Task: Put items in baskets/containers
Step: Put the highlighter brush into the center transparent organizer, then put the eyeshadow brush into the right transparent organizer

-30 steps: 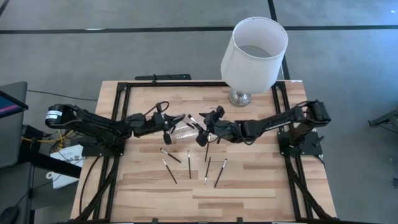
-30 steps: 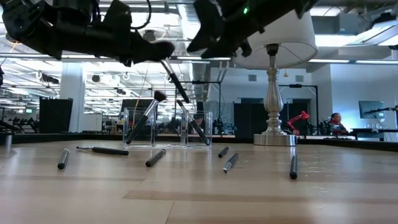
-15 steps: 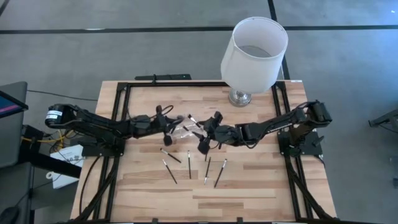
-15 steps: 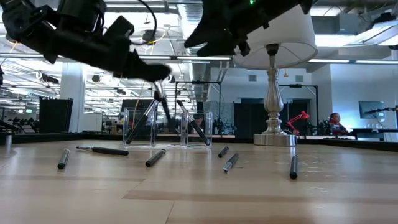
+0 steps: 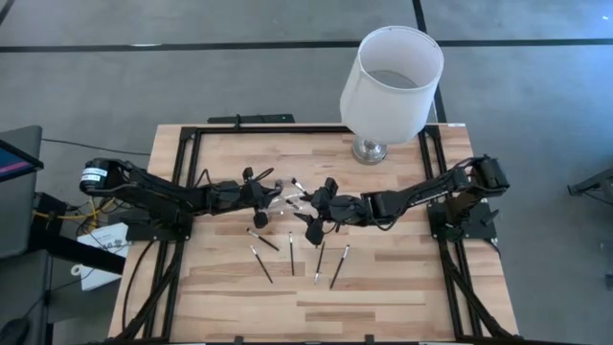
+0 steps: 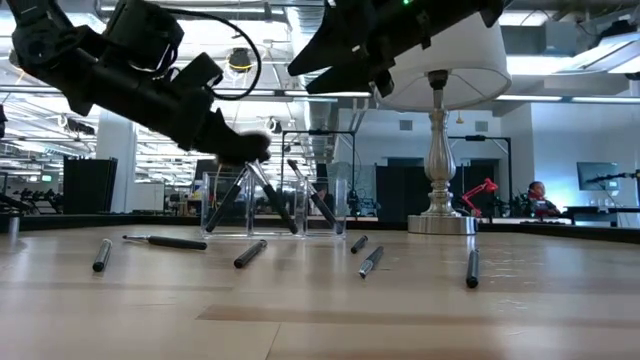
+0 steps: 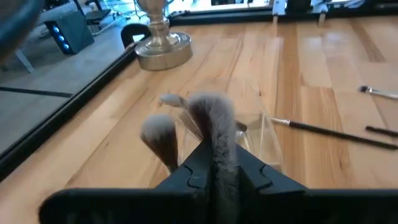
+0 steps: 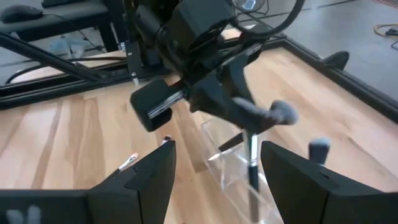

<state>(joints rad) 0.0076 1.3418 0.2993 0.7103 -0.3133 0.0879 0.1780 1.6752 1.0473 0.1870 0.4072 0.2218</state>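
Left arm comes in from the left edge of the tabletop, and the left tool is parked right over the clear container near the middle. In its wrist view the two fingers sit tight on either side of a fluffy-headed brush, so it's clamped on that brush. From the right wrist view you can see the brush's handle pointing down into the container's open top. I can't tell whether the tip touches the bottom.

The container stands upright on the tabletop, and a few other brushes are already leaning inside it at angles, heads up.

In front of it, nearer the front edge, there's a loose row of brushes lying flat on the wood, spread apart and none touching the container. The low view shows them scattered from left to right.

Just right of the container is the right tool, up off the tabletop with its fingers spread wide and nothing between them. It points toward the container and the left tool.

Further back on the right stands a lamp with a white shade, well apart from all of this.
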